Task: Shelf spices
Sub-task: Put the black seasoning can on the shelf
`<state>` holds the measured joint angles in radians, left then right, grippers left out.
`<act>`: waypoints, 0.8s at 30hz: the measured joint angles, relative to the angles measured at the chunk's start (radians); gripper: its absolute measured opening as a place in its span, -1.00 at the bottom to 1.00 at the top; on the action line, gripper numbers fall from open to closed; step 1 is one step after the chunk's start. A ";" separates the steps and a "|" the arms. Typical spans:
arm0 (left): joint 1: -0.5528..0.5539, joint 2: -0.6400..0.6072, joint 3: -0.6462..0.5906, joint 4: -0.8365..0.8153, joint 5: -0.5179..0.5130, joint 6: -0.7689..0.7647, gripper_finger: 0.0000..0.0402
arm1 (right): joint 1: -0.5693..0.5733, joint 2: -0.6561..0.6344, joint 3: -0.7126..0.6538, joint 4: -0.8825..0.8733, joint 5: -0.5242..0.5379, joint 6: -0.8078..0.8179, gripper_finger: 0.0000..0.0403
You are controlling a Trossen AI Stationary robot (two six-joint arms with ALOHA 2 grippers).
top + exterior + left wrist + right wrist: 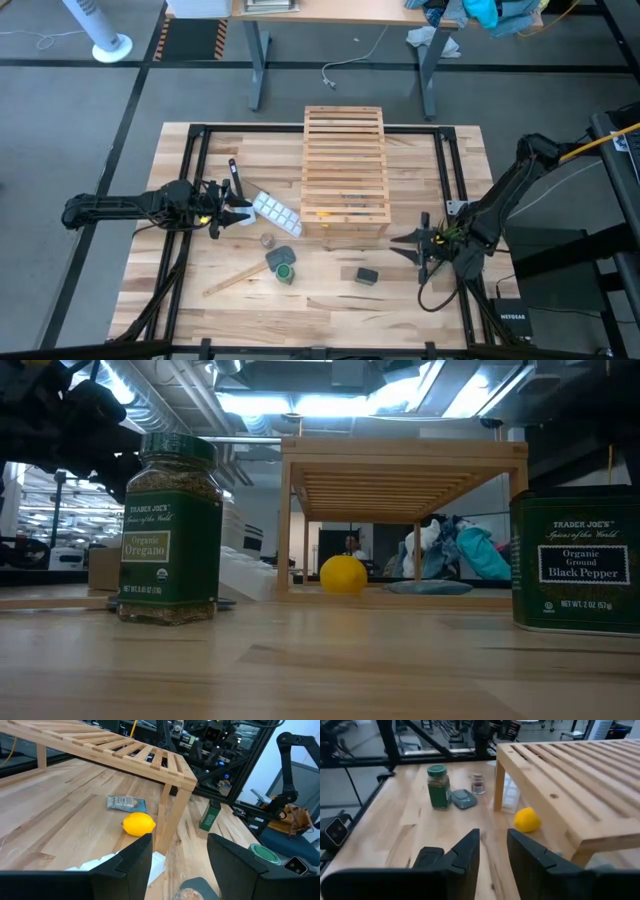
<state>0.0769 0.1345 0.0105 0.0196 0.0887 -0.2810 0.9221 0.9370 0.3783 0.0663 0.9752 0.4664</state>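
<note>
High view: jars sit on the counter [330, 300] before the shelf [345, 170]. Left pincer [238, 210] spread, empty; right pincer [412, 243] narrowly parted, empty. We don't straddle the green jar [285, 271].

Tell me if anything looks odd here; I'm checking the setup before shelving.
A lemon and a small foil packet lie under the wooden shelf, neither of them a spice. No jar is on the shelf yet; nothing looks spilled or tipped.
</note>
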 joint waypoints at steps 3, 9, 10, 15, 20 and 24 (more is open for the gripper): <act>0.000 0.000 0.000 0.000 0.000 0.000 -0.09 | 0.000 0.015 -0.045 0.107 -0.026 -0.002 -0.49; 0.000 0.000 0.000 0.000 0.000 0.000 -0.09 | 0.000 0.092 -0.064 0.230 -0.071 -0.001 -0.45; 0.000 0.000 0.000 0.000 0.000 0.000 -0.09 | 0.000 0.107 -0.064 0.233 -0.071 -0.002 -0.41; 0.000 0.000 0.000 0.000 0.000 0.000 -0.09 | 0.000 0.190 -0.064 0.264 -0.078 -0.002 -0.09; 0.000 0.000 0.000 0.000 0.000 0.000 -0.09 | 0.000 0.256 -0.064 0.323 -0.061 0.004 -0.02; 0.000 0.000 0.000 0.000 0.000 0.000 -0.09 | 0.000 0.259 -0.064 0.355 -0.059 0.005 -0.12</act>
<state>0.0772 0.1345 0.0105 0.0197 0.0887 -0.2810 0.9222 1.1957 0.3145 0.4210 0.9161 0.4709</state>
